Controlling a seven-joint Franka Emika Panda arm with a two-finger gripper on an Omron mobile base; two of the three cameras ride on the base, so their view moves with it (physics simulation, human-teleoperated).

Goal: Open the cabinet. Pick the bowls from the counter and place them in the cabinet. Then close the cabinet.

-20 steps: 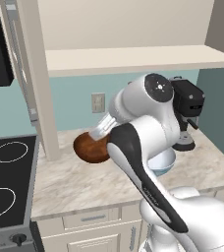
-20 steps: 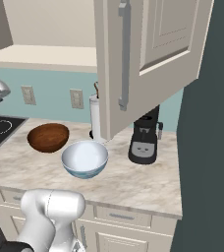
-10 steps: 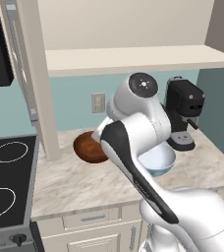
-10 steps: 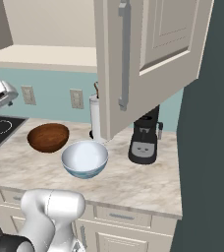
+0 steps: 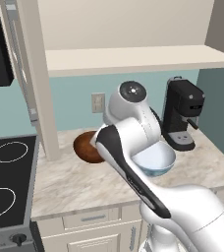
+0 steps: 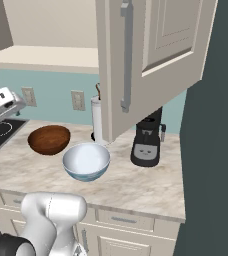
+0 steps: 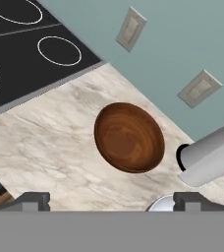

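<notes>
1. The cabinet stands open: in the right base view its door fills the upper middle of the frame, swung out over the counter, the long silver handle facing the camera. The pale inner shelf crosses the upper half of the left base view, bare as far as can be seen, so the opening step looks done and the bowls come next.
2. The gripper is spread wide and grasps nothing; in the hand view its two dark fingertips sit far apart at the bottom edge.
3. The hand hangs above the brown bowl, which lies at the centre of the hand view, mouth up on the counter. This looks like lining up for a descent onto its rim.
4. The white bowl sits just beside the brown one, toward the counter's front edge, at lower left of centre in the right base view.
5. Room: the stovetop borders the counter at upper left of the hand view; a white cylinder stands near the brown bowl at the right edge. The coffee machine is beyond the white bowl, under the door.
6. The open door overhangs the counter, so I judge a lift toward the shelf should pass on its open side.
</notes>
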